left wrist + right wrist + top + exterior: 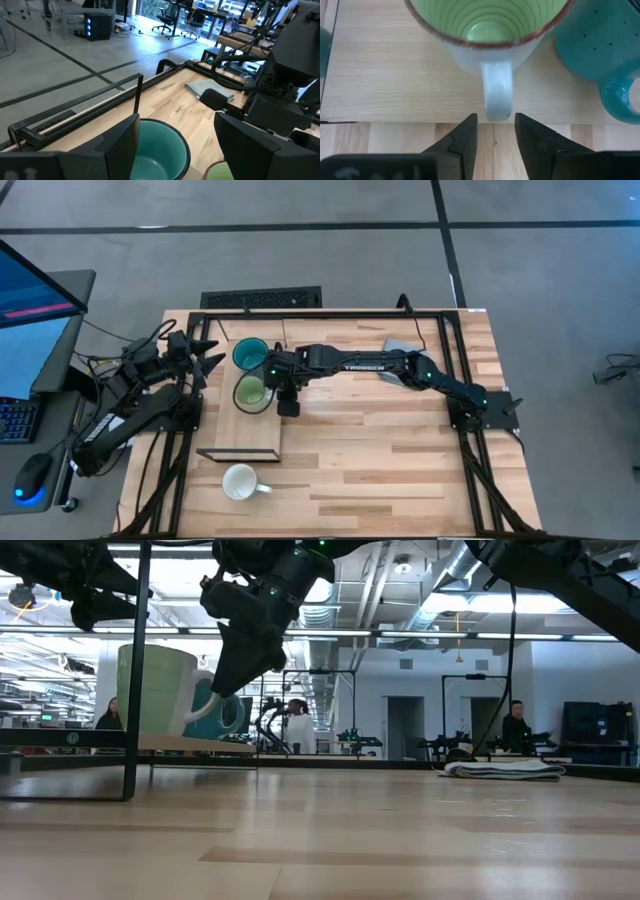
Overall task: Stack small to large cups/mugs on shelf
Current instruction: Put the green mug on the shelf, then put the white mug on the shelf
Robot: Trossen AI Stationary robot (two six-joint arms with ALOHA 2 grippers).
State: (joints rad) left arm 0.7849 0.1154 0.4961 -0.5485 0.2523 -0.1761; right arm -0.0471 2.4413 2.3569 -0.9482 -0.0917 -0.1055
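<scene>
At the table's left edge, the left gripper (208,352) is waiting with fingers spread near the teal mug (249,353). The light green mug (250,391) is sitting beside it on the shelf (240,442), while the right gripper (495,131) is hovering, fingers parted, just off its handle. The white mug (240,481) is standing on the tabletop (400,450).

Right arm stretches straight across the counter, its right tool (495,131) angled down with both fingers parted and gripping nothing, while the left arm sits folded at the counter's left edge, its left tool (175,137) spread wide, also empty.
</scene>
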